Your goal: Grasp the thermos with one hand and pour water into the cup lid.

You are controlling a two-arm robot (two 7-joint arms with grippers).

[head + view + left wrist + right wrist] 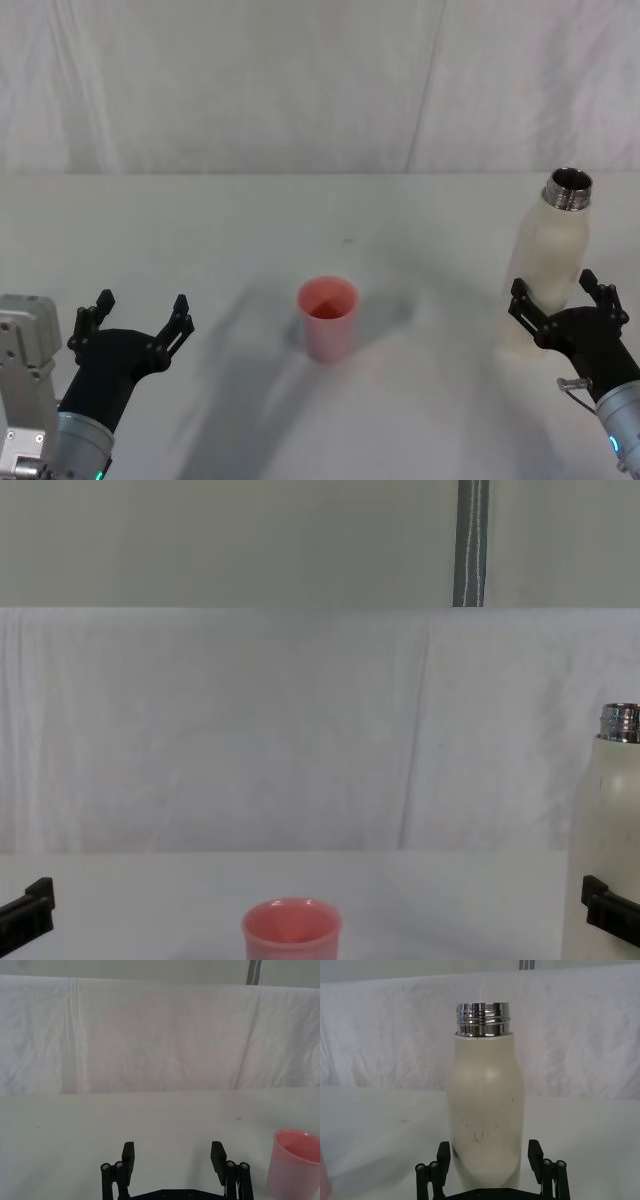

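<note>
One thermos (548, 265) stands upright on the counter (300, 210) at my right, long axis vertical, its open steel neck pointing straight up. My right hand (567, 300) is spread open around its lower body, one finger on each side; I cannot tell whether they touch it. One cup lid (326, 318) sits mouth-up near the counter's middle. My left hand (132, 318) hangs open at my left, well apart from the cup lid.

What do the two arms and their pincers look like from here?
Both pincers, left pincer and right pincer, are black plastic linkages with screws showing. Each sits on a silver-grey wrist with a small green-blue light. A boxy grey housing is beside the left; a thin wire loop is by the right.
</note>
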